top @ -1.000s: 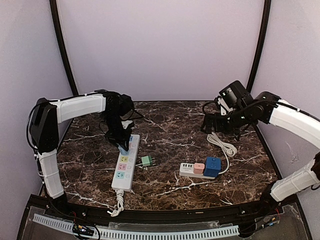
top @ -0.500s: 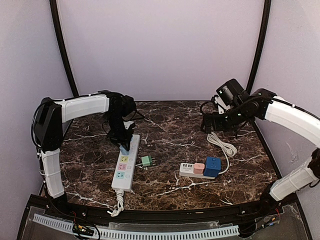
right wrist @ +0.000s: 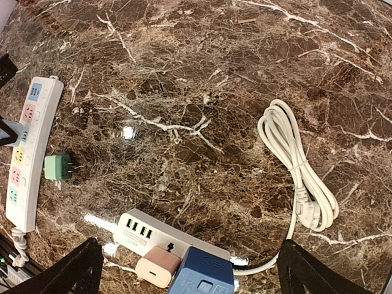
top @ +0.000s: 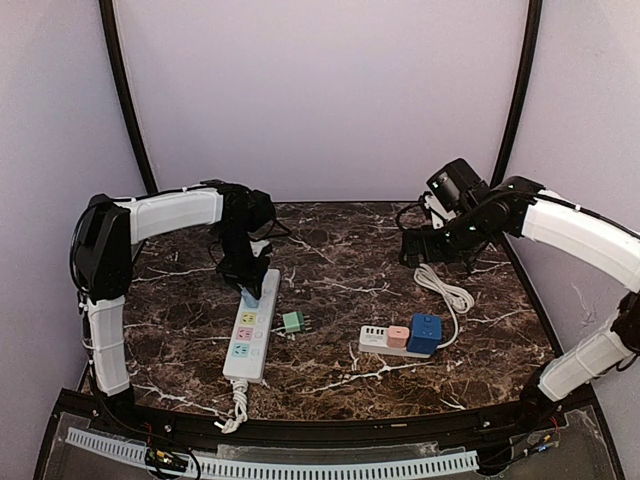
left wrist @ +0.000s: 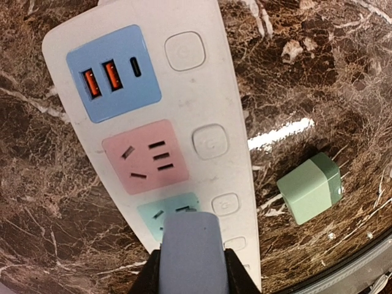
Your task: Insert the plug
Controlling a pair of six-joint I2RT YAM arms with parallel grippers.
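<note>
Dark marble worktop (top: 340,255). Green charger (top: 292,321) on its side, prongs exposed, left of centre. Short white power strip (top: 375,338) at right, with pink adapter (top: 398,336) and blue adapter (top: 426,333) plugged in. Coiled white cord (top: 447,290) behind it.

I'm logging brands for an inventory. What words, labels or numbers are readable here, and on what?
None is readable.
Button marks on the white power strip: too blurred to read.
The green adapter, blue plug and small strip show no print.
</note>
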